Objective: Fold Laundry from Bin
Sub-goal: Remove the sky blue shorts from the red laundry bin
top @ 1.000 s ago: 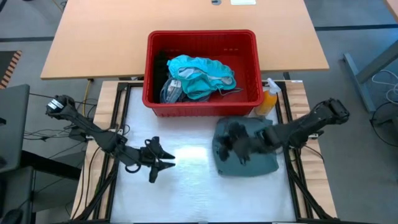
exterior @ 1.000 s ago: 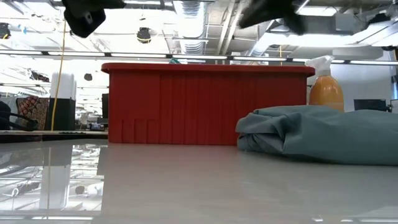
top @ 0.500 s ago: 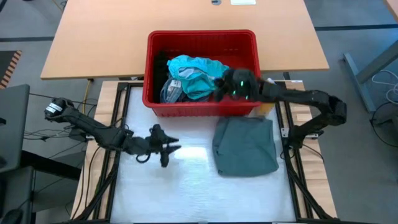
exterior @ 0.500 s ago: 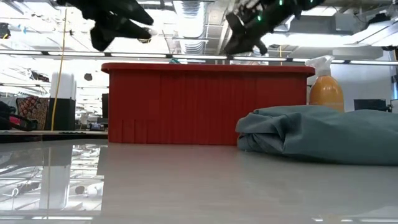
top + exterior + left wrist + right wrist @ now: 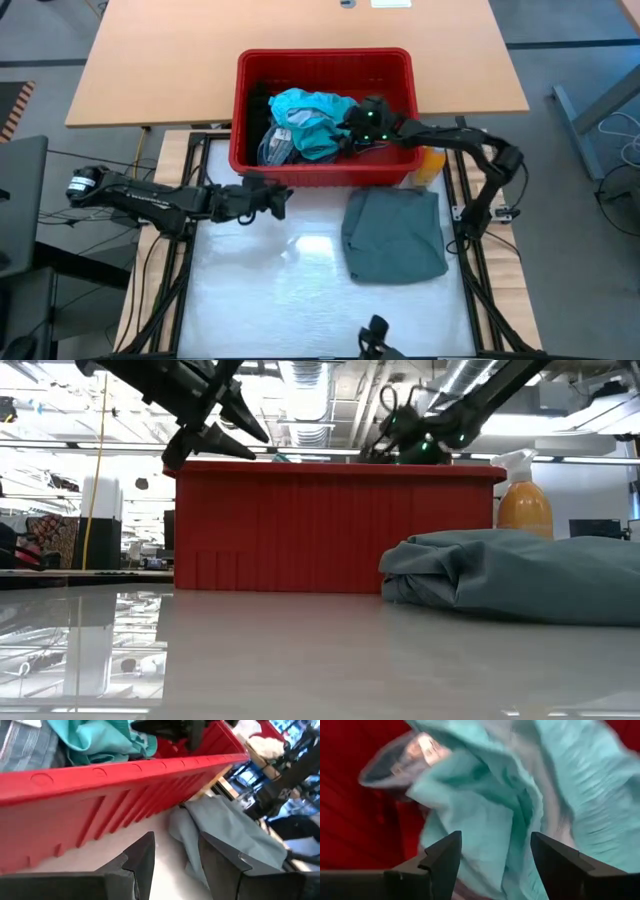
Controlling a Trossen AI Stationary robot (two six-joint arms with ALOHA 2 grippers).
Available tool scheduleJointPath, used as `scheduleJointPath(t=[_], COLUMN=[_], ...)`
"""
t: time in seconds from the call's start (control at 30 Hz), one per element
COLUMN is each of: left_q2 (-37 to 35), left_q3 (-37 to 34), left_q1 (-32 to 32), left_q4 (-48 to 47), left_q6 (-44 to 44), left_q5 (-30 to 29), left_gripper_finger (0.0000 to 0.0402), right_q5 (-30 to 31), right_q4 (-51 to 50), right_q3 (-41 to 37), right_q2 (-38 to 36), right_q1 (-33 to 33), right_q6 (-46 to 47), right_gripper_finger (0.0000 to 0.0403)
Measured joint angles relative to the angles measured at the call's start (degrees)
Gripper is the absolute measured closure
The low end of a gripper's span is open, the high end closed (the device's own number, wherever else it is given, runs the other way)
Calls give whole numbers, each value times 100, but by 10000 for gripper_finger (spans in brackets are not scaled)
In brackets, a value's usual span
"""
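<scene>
Table (image 5: 300, 290) | right end effector (image 5: 352, 128) open, over teal laundry (image 5: 310, 120) in bin (image 5: 325, 62)

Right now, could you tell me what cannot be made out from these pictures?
- Bin contents: in the low view its red wall hides nearly all the laundry.
- Black garment: in the high view only an edge shows beside the teal garment; what it is cannot be told.
- Right gripper: open over the teal garment; whether it touches is unclear.
- Spray bottle: in the high view partly hidden by the right arm.
- Left gripper: open, near the bin's front.
</scene>
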Motion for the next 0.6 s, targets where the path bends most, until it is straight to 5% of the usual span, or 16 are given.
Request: scheduleJointPath(t=[0.3, 0.4, 0.53, 0.6], left_q2=[0, 0, 0, -8], left_q3=[2, 2, 4, 4], left_q1=[-64, -66, -73, -106], left_q4=[1, 0, 5, 8], left_q6=[-486, -493, -519, -644], left_q5=[35, 34, 184, 266], left_gripper_finger=[262, 262, 262, 262], right_q5=[287, 418, 831, 1073], right_q4=[-102, -295, -819, -912], right_q3=[753, 1063, 1371, 1541], right_q2=[965, 989, 928, 850], right_q1=[-14, 99, 289, 384], right_q6=[-75, -364, -925, -1278], right_gripper_finger=[157, 216, 357, 380])
